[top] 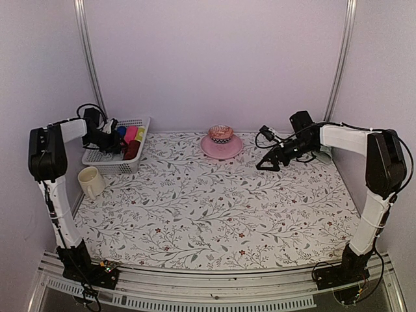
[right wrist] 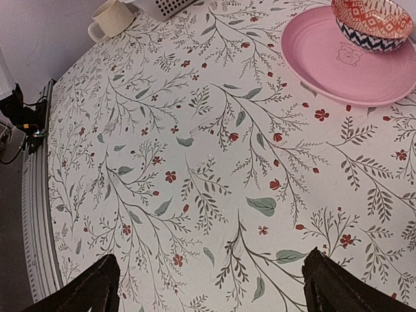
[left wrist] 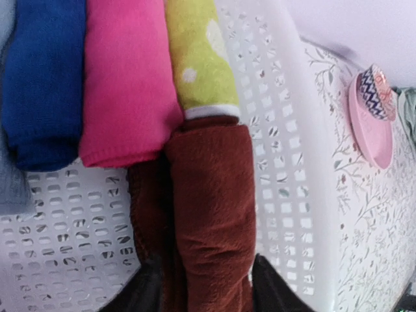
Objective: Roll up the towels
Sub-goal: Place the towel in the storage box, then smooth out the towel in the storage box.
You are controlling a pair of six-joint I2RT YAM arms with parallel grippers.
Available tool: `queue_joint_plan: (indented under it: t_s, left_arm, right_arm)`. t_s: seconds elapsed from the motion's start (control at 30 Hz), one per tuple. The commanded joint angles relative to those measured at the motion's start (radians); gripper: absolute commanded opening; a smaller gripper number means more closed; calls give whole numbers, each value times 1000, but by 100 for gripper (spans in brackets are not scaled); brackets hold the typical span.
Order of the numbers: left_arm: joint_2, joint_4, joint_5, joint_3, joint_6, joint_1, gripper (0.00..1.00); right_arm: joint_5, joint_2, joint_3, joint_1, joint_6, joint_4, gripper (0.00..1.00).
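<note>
While the right claw (right wrist: pixel 211 273) gapes, the left claw (left wrist: pixel 208 276) stands apart astride the red-brown towel (left wrist: pixel 214 188).

Red-brown towel (left wrist: pixel 214 214): plush, fuzzy cloth, matt; pink towel (left wrist: pixel 123 84) & blue towel (left wrist: pixel 42 78) finer-knit cloth. Basket (left wrist: pixel 286 130) = smooth perforated plastic w/ slight sheen. Plate (right wrist: pixel 338 65) smooth, semi-gloss; table cover (right wrist: pixel 195 162) flat, matt

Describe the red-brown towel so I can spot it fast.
Find the white basket at the table's far left. Inside it, beside the pink roll, the red-brown towel lies end to end with the yellow-green dotted roll. It is the only brown one.
</note>
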Motion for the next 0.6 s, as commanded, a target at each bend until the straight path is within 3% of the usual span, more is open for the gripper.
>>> queue_joint_plan:
  t_s: [0.0,0.07,0.33,0.57]
  left_arm:
    - [40,25,-17,83,-3,-42,33]
    - [62,29,-18,107,-7,-52,27]
    - [138,53,-40,166,-19,-82,23]
    - [170,54,-161,158,-6,-88,17]
  right_arm:
    - [6,16,-10,10,-5,17,99]
    - [9,19,-10,10,-7,17,99]
    - [23,30,-9,15,-10,18,99]
    - [29,40,-8,21,-12,18,99]
